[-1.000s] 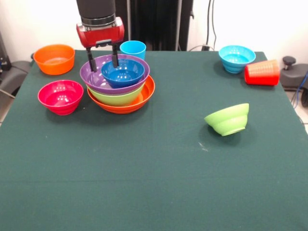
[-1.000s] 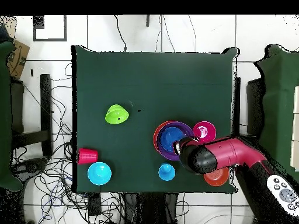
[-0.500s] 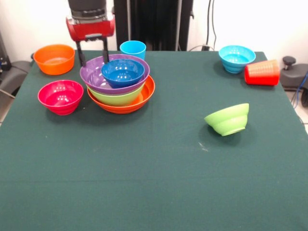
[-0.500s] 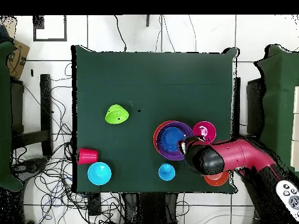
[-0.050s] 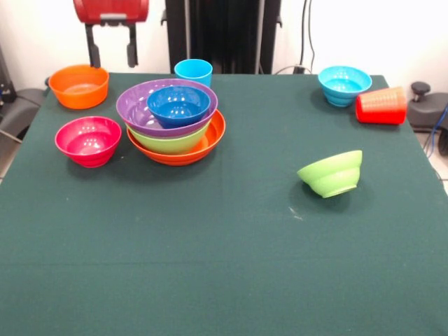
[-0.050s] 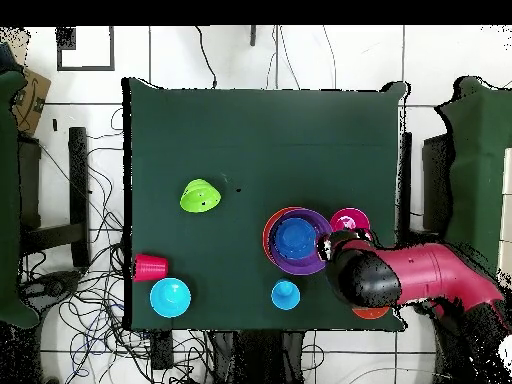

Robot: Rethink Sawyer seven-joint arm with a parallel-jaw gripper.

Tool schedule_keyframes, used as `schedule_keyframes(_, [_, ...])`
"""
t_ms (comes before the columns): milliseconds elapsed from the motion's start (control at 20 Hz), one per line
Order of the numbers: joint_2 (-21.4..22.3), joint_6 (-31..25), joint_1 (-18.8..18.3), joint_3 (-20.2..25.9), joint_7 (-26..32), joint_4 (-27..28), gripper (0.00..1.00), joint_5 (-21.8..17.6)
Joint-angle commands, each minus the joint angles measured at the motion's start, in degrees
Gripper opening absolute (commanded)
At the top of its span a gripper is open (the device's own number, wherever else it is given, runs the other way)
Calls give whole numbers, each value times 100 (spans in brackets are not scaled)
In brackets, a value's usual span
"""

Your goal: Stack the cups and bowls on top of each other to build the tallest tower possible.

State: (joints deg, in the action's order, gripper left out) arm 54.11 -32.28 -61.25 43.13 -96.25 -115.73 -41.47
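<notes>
Four nested glossy plastic bowls form the tower (image 5: 175, 122) at the green bench's (image 5: 224, 266) far left; six pieces are left loose, and the pincer (image 5: 110, 47) is held apart, empty, above.

The tool (image 5: 110, 50) hangs high at the top left of the front view, its red housing cut by the picture's upper edge. Two dark fingers (image 5: 90, 51) point straight down, set apart with a clear gap between them and nothing held there. From overhead, the red and black arm (image 6: 420, 277) reaches in from the right side, and its bulky black wrist end (image 6: 365, 283) covers the tool from above, near the bottom right corner of the worktop (image 6: 260, 140).
</notes>
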Motion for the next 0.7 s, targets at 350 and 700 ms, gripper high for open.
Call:
schedule_keyframes(350, [-33, -451, 860, -183, 46, 550, 100, 329])
schedule_keyframes(700, [-934, -181, 802, -319, 444, 883, 100, -45])
